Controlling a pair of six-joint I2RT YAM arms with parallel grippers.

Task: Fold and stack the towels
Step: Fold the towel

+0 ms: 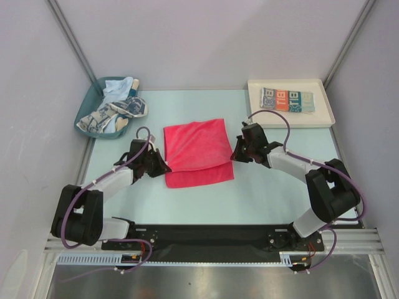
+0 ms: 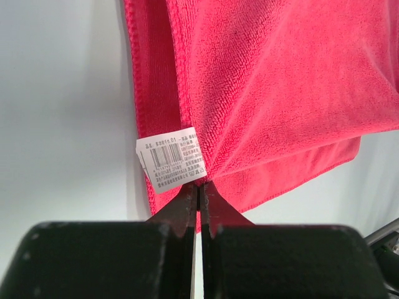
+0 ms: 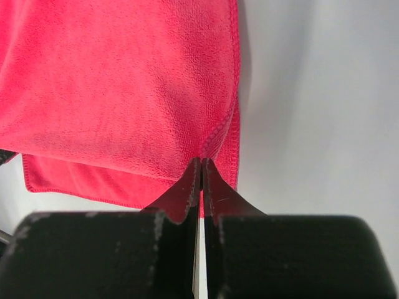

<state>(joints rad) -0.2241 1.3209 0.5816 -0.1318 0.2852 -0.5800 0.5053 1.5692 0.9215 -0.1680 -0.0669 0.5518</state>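
top view: the half-folded red towel (image 1: 196, 152) lies on the worktop (image 1: 268, 193) between left tool (image 1: 163, 167) and right tool (image 1: 235, 156). left wrist: tool pressed together, pinching the upper layer's edge at its tip (label (image 2: 171, 159) just beside). right wrist: same pinch. uneven pulling could skew the fold.

place: robot lab cell | evid: white walls (image 1: 206, 43), alu rail (image 1: 212, 256), L arm (image 1: 109, 182) + R arm (image 1: 293, 163) on table (image 1: 268, 193)
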